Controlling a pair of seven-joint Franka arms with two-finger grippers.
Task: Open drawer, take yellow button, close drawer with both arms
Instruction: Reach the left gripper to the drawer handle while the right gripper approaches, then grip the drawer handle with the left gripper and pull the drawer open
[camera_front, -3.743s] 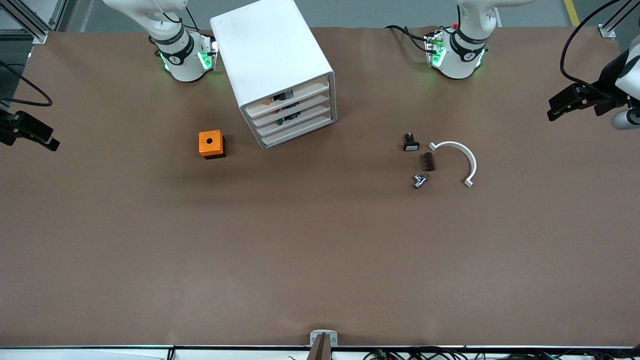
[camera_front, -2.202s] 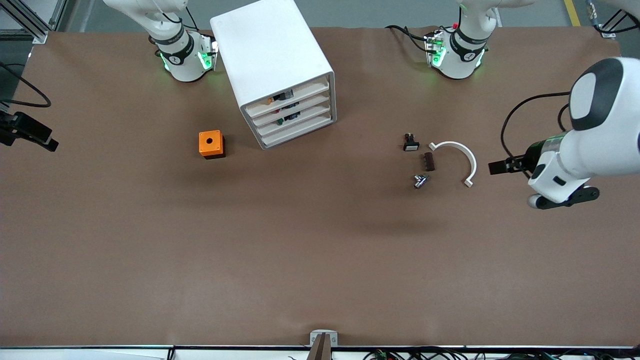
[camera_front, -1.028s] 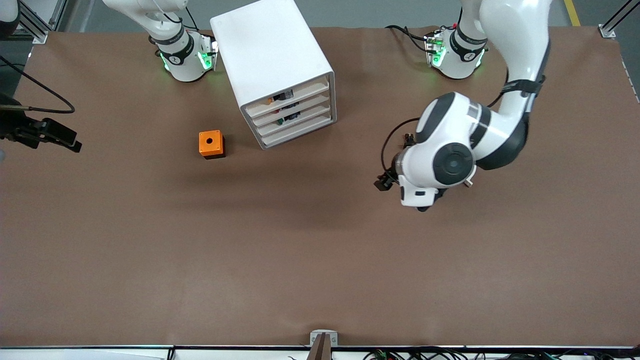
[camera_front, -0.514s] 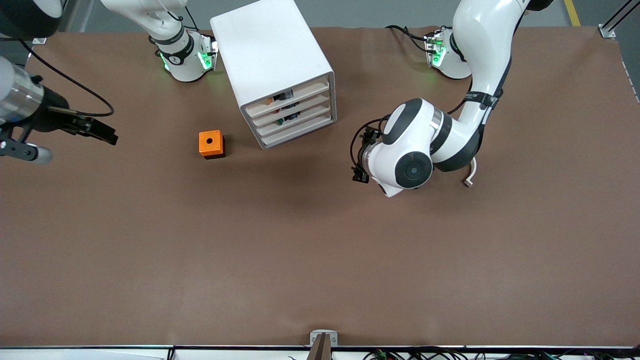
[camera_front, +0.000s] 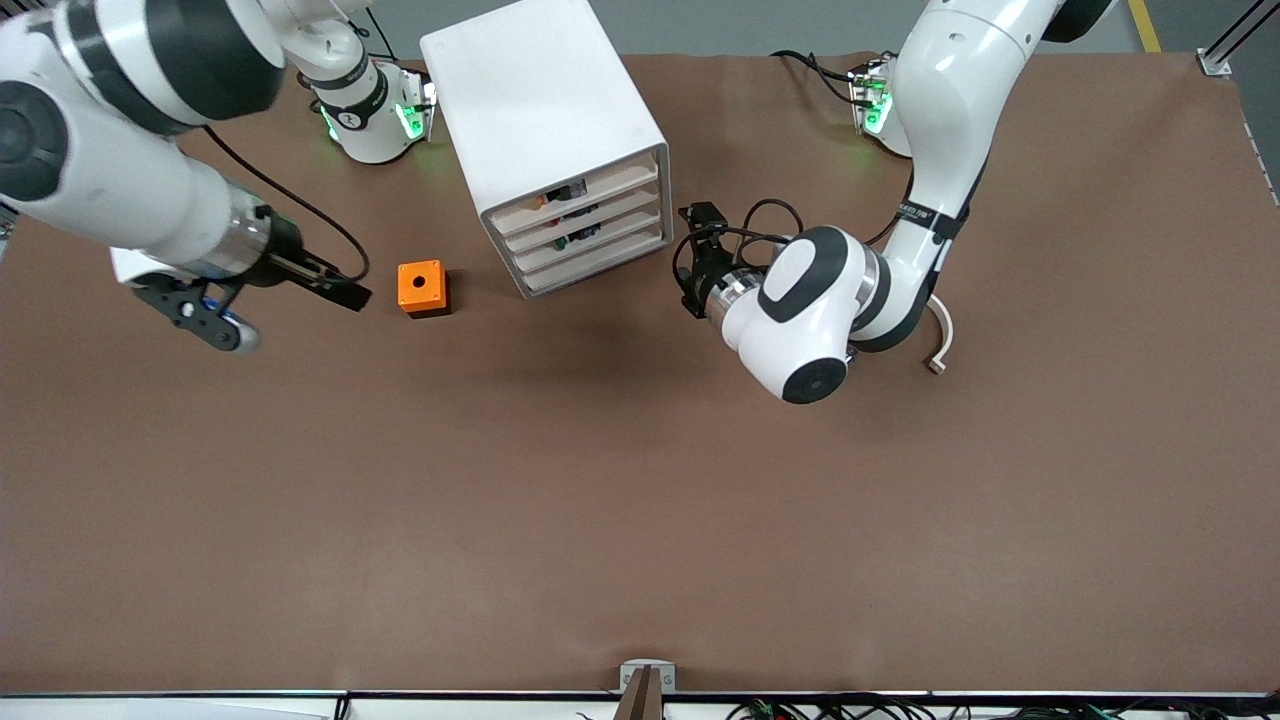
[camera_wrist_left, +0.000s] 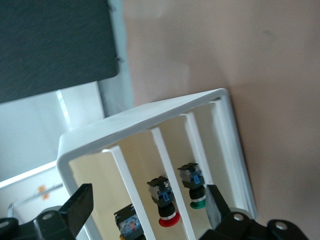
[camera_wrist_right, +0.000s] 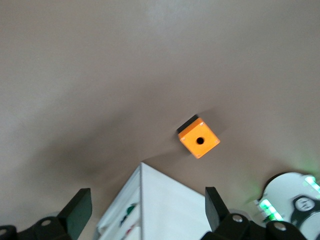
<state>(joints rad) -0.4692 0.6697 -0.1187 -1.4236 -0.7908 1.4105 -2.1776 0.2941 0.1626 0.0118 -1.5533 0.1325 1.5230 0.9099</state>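
The big white box cabinet (camera_front: 545, 120) stands on the brown table (camera_front: 640, 500) near the arms' bases, its long axis running from the bases toward the front camera and slanted toward the left arm's end. Its open face with four shallow white slide-out trays looks toward the front camera and the left arm's end. The drawer (camera_front: 575, 188), the topmost tray, sits pushed in flush with the three below it. Inside it, the tiny push button with an orange cap (camera_front: 541, 200) shows only as a small orange spot next to a dark part; its pointing cannot be told.

The left gripper (camera_front: 697, 262) hangs just in front of the cabinet's tray face, at the left arm's end of it, fingers (camera_wrist_left: 80, 207) spread wide and empty. In the left wrist view the cabinet's trays (camera_wrist_left: 165, 165) hold buttons with red and green caps.

The right gripper (camera_front: 335, 285) hovers beside the orange cube with a hole (camera_front: 422, 287), which lies beside the cabinet toward the right arm's end. Its fingers (camera_wrist_right: 77, 210) are spread, holding nothing.
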